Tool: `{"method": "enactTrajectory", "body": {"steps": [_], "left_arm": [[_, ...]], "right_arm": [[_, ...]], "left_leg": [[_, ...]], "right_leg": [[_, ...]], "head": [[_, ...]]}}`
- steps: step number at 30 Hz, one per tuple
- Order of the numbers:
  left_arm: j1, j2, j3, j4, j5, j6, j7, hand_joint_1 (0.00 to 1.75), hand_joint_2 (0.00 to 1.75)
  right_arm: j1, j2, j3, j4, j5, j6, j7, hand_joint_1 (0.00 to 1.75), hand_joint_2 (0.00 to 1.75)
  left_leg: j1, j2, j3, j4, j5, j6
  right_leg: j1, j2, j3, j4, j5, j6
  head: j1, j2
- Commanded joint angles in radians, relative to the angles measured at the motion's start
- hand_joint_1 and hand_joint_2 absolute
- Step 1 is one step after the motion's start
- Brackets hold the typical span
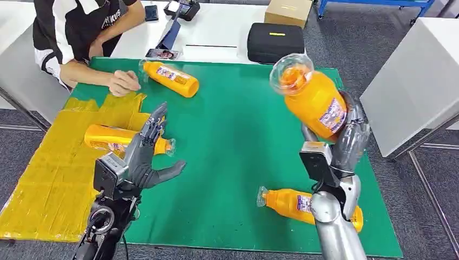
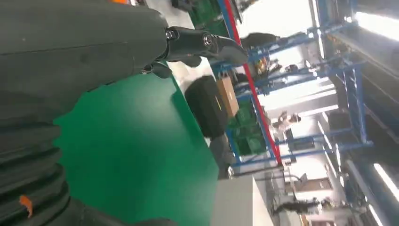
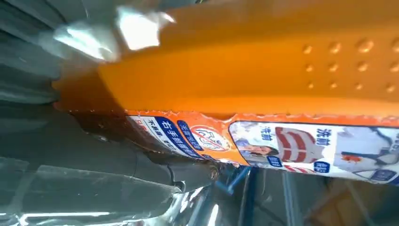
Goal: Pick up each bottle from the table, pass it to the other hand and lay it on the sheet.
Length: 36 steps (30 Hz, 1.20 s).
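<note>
My right hand (image 1: 349, 138) grips an orange bottle (image 1: 311, 95) and holds it raised above the green mat, its clear cap toward the camera; up close its orange body and printed label (image 3: 282, 146) show in the right wrist view. My left hand (image 1: 146, 157) is open above the mat's left part, fingers spread, holding nothing; its dark fingers (image 2: 202, 42) show in the left wrist view. One orange bottle (image 1: 124, 139) lies on the yellow sheet (image 1: 48, 179) just behind that hand. Another (image 1: 172, 77) lies at the mat's far side, and a third (image 1: 292, 203) lies near my right forearm.
A person sits at the far left, a hand (image 1: 123, 82) resting on the mat beside the far bottle. Behind the green mat (image 1: 233, 141) are a black case (image 1: 276, 40), a cardboard box (image 1: 288, 11) and phones. A white table (image 1: 417, 81) stands to the right.
</note>
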State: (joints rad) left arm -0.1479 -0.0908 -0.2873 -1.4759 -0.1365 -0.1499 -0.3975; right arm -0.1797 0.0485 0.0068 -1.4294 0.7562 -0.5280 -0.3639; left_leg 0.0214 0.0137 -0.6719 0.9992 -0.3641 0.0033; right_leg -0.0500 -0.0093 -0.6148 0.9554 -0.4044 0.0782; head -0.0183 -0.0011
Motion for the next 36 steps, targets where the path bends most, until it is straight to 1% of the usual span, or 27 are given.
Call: {"method": "enactTrajectory", "body": {"steps": [1,2,6,7,8,9,10,11,13,14,16,17,21,22,23,24,25,26,27,28,29,31,32,33,34,35,36], "left_arm": [[-0.056,0.003,-0.048,0.074,0.049,-0.046,0.009,0.00,1.75],[-0.058,0.003,-0.047,0.078,0.050,-0.046,0.009,0.00,1.75],[-0.072,-0.001,-0.047,0.107,0.060,-0.056,0.008,0.00,1.75],[-0.078,-0.001,-0.049,0.116,0.063,-0.061,0.006,0.00,1.75],[-0.084,0.000,-0.050,0.123,0.065,-0.063,0.004,0.00,1.75],[-0.090,0.001,-0.052,0.129,0.066,-0.063,0.003,0.00,1.75],[-0.092,0.002,-0.052,0.130,0.066,-0.063,0.002,0.00,1.75],[-0.098,0.003,-0.053,0.137,0.067,-0.062,0.000,0.00,1.75],[-0.099,0.004,-0.052,0.137,0.067,-0.062,0.000,0.00,1.75],[-0.100,0.004,-0.053,0.138,0.067,-0.062,0.000,0.00,1.75],[-0.106,0.001,-0.057,0.146,0.068,-0.060,-0.001,0.00,1.75],[-0.110,-0.001,-0.059,0.152,0.068,-0.059,-0.001,0.00,1.75],[-0.116,-0.005,-0.060,0.160,0.069,-0.059,-0.002,0.00,1.75],[-0.116,-0.005,-0.060,0.160,0.069,-0.059,-0.002,0.00,1.75],[-0.116,-0.005,-0.060,0.160,0.069,-0.059,-0.002,0.00,1.75],[-0.116,-0.005,-0.059,0.161,0.070,-0.059,-0.002,0.00,1.75],[-0.116,-0.005,-0.059,0.161,0.070,-0.059,-0.002,0.00,1.75],[-0.116,-0.005,-0.059,0.161,0.070,-0.059,-0.002,0.00,1.75],[-0.119,-0.006,-0.059,0.167,0.072,-0.059,-0.003,0.00,1.75],[-0.121,-0.007,-0.058,0.171,0.073,-0.059,-0.004,0.00,1.75],[-0.123,-0.008,-0.058,0.173,0.073,-0.059,-0.004,0.00,1.75],[-0.130,-0.006,-0.056,0.181,0.078,-0.059,-0.007,0.00,1.75],[-0.132,-0.006,-0.054,0.184,0.080,-0.060,-0.008,0.00,1.75],[-0.134,-0.006,-0.054,0.185,0.082,-0.060,-0.009,0.00,1.75],[-0.134,-0.006,-0.054,0.185,0.082,-0.060,-0.009,0.00,1.75],[-0.134,-0.006,-0.054,0.185,0.082,-0.060,-0.009,0.00,1.75],[-0.137,-0.004,-0.055,0.189,0.087,-0.063,-0.010,0.00,1.75]], "right_arm": [[-0.093,0.038,0.137,0.173,-0.084,0.059,-0.015,1.75,1.75],[-0.099,0.039,0.148,0.186,-0.084,0.061,-0.016,1.75,1.75],[-0.140,0.052,0.212,0.262,-0.087,0.102,-0.017,1.75,1.75],[-0.149,0.058,0.229,0.281,-0.088,0.117,-0.019,1.75,1.75],[-0.161,0.062,0.245,0.301,-0.090,0.135,-0.022,1.75,1.75],[-0.171,0.069,0.259,0.324,-0.091,0.147,-0.024,1.75,1.75],[-0.173,0.073,0.263,0.329,-0.092,0.150,-0.025,1.75,1.75],[-0.182,0.081,0.275,0.345,-0.091,0.164,-0.029,1.75,1.75],[-0.183,0.088,0.277,0.346,-0.091,0.162,-0.026,1.75,1.75],[-0.187,0.087,0.282,0.352,-0.090,0.169,-0.028,1.75,1.75],[-0.193,0.093,0.301,0.371,-0.085,0.200,-0.039,1.75,1.75],[-0.197,0.095,0.313,0.383,-0.077,0.212,-0.043,1.75,1.75],[-0.200,0.103,0.327,0.399,-0.067,0.215,-0.045,1.75,1.75],[-0.200,0.103,0.327,0.399,-0.067,0.215,-0.045,1.75,1.75],[-0.200,0.103,0.327,0.399,-0.067,0.215,-0.045,1.75,1.75],[-0.201,0.100,0.326,0.400,-0.067,0.215,-0.045,1.75,1.75],[-0.201,0.100,0.326,0.400,-0.067,0.215,-0.045,1.75,1.75],[-0.201,0.100,0.326,0.400,-0.067,0.215,-0.045,1.75,1.75],[-0.208,0.104,0.335,0.417,-0.067,0.229,-0.048,1.75,1.75],[-0.214,0.106,0.347,0.429,-0.063,0.235,-0.055,1.75,1.75],[-0.216,0.108,0.353,0.436,-0.061,0.237,-0.058,1.75,1.75],[-0.228,0.116,0.385,0.462,-0.054,0.249,-0.070,1.75,1.75],[-0.232,0.117,0.398,0.469,-0.053,0.258,-0.071,1.75,1.75],[-0.235,0.116,0.410,0.474,-0.050,0.266,-0.072,1.75,1.75],[-0.235,0.116,0.410,0.474,-0.050,0.266,-0.072,1.75,1.75],[-0.235,0.116,0.410,0.474,-0.050,0.266,-0.072,1.75,1.75],[-0.241,0.114,0.432,0.484,-0.039,0.281,-0.076,1.75,1.75]], "left_leg": [[0.001,0.001,0.005,0.000,-0.002,0.000],[0.001,0.002,0.008,0.000,-0.003,0.000],[0.000,0.001,0.005,-0.001,-0.002,0.000],[0.001,0.002,0.008,0.000,-0.003,0.000],[0.001,0.002,0.005,0.000,-0.001,0.000],[0.001,0.002,0.008,0.000,-0.003,0.000],[0.001,0.002,0.005,-0.001,-0.001,0.000],[0.001,0.003,0.008,0.000,-0.003,0.000],[0.001,0.001,0.005,0.000,-0.002,0.000],[0.001,0.001,0.008,0.000,-0.003,0.000],[0.001,0.001,0.004,0.000,-0.001,0.000],[0.001,0.001,0.008,0.000,-0.003,0.001],[0.001,0.000,0.006,-0.001,-0.001,0.000],[0.001,0.000,0.008,0.000,-0.002,0.000],[0.001,0.000,0.005,-0.001,-0.001,0.000],[0.001,-0.001,0.008,0.000,-0.003,0.000],[0.001,0.000,0.006,0.000,-0.002,0.000],[0.001,0.000,0.008,0.001,-0.003,0.001],[0.001,0.000,0.005,0.000,-0.001,0.000],[0.001,-0.001,0.009,0.001,-0.003,0.001],[0.001,0.000,0.003,0.000,-0.001,0.000],[0.001,0.001,0.009,0.001,-0.003,0.001],[0.001,0.001,0.004,0.000,-0.001,0.000],[0.001,0.000,0.007,0.000,-0.002,0.000],[0.001,0.000,0.004,0.000,-0.001,0.000],[0.001,0.000,0.007,0.000,-0.002,0.000],[0.001,-0.001,0.005,0.000,-0.001,0.000]], "right_leg": [[0.001,0.002,0.005,0.000,-0.001,-0.005],[0.001,0.003,0.007,0.000,-0.002,-0.007],[0.001,0.003,0.004,-0.001,-0.001,-0.005],[0.001,0.004,0.007,0.000,-0.002,-0.007],[0.001,0.003,0.004,-0.001,-0.001,-0.005],[0.001,0.003,0.007,0.000,-0.002,-0.007],[0.001,0.003,0.004,-0.001,0.000,-0.004],[0.002,0.004,0.007,0.000,-0.002,-0.007],[0.001,0.002,0.004,0.000,-0.001,-0.005],[0.001,0.003,0.007,0.000,-0.002,-0.007],[0.001,0.002,0.003,0.000,-0.001,-0.004],[0.001,0.002,0.007,0.000,-0.003,-0.007],[0.001,0.001,0.005,0.000,-0.001,-0.005],[0.001,0.001,0.007,0.000,-0.002,-0.007],[0.001,0.001,0.005,0.000,-0.001,-0.005],[0.001,0.000,0.007,0.000,-0.003,-0.007],[0.001,0.001,0.005,0.000,-0.002,-0.005],[0.001,0.001,0.008,0.001,-0.003,-0.007],[0.001,0.001,0.005,0.000,-0.001,-0.005],[0.001,0.001,0.008,0.001,-0.003,-0.007],[0.001,0.001,0.003,0.000,-0.001,-0.004],[0.001,0.002,0.008,0.001,-0.003,-0.007],[0.001,0.002,0.003,0.000,-0.001,-0.004],[0.001,0.002,0.006,0.000,-0.002,-0.006],[0.001,0.001,0.004,0.000,-0.001,-0.004],[0.001,0.001,0.006,0.001,-0.002,-0.006],[0.001,0.000,0.004,0.000,-0.001,-0.005]], "head": [[0.000,0.000],[0.000,0.000],[0.000,0.000],[0.000,0.000],[0.000,0.000],[0.000,0.000],[0.000,0.000],[0.000,0.000],[0.000,0.000],[0.000,0.000],[0.000,0.000],[0.000,0.000],[0.000,0.000],[0.000,0.000],[0.000,0.000],[0.000,0.000],[0.000,0.000],[0.000,0.000],[0.000,0.000],[0.000,0.000],[0.001,0.000],[0.000,0.000],[0.000,0.000],[0.000,0.000],[0.000,0.000],[0.000,0.000],[0.000,0.000]]}}
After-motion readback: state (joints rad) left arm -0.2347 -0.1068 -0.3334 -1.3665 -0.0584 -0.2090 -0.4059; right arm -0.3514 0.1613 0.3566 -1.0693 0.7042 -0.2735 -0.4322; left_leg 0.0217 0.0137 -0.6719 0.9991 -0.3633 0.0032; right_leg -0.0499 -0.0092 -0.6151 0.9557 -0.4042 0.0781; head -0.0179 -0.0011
